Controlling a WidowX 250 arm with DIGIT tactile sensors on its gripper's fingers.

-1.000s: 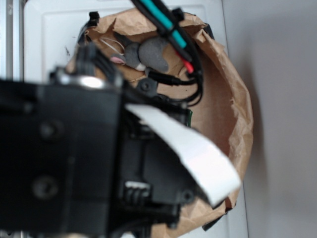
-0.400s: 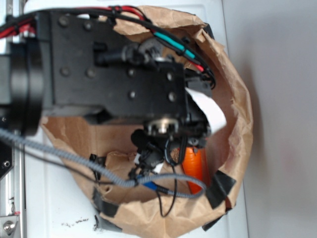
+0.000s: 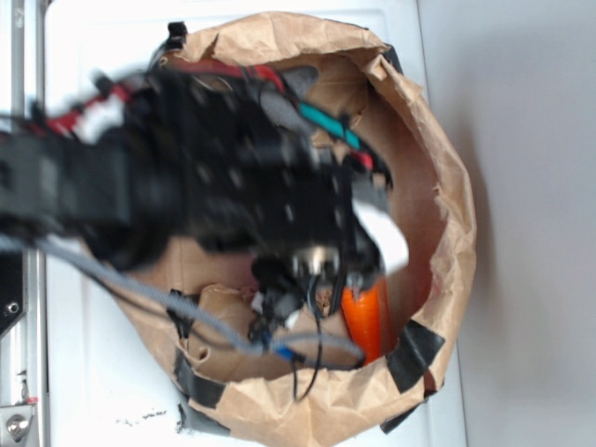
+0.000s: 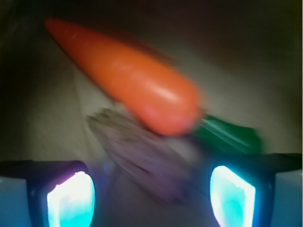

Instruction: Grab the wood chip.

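Observation:
In the wrist view the wood chip [image 4: 142, 151] lies flat, a dark, rough, elongated piece just below an orange toy carrot [image 4: 128, 78] with a green top [image 4: 227, 135]. My gripper [image 4: 151, 198] hangs over it, open, its two glowing pads [image 4: 71, 198] wide apart on either side of the chip's near end. The picture is blurred by motion. In the exterior view the black arm covers most of the paper bowl; the gripper [image 3: 321, 279] points down beside the carrot [image 3: 365, 317], and a bit of the brown chip [image 3: 324, 296] shows under it.
Everything sits inside a crumpled brown paper bowl [image 3: 447, 214] taped with black tape [image 3: 414, 349], on a white tray [image 3: 102, 56]. A grey plush toy animal is partly seen at the bowl's far side. Cables hang around the gripper.
The arm has swung across the bowl and dropped lower toward the carrot and chip; the gripper stays open.

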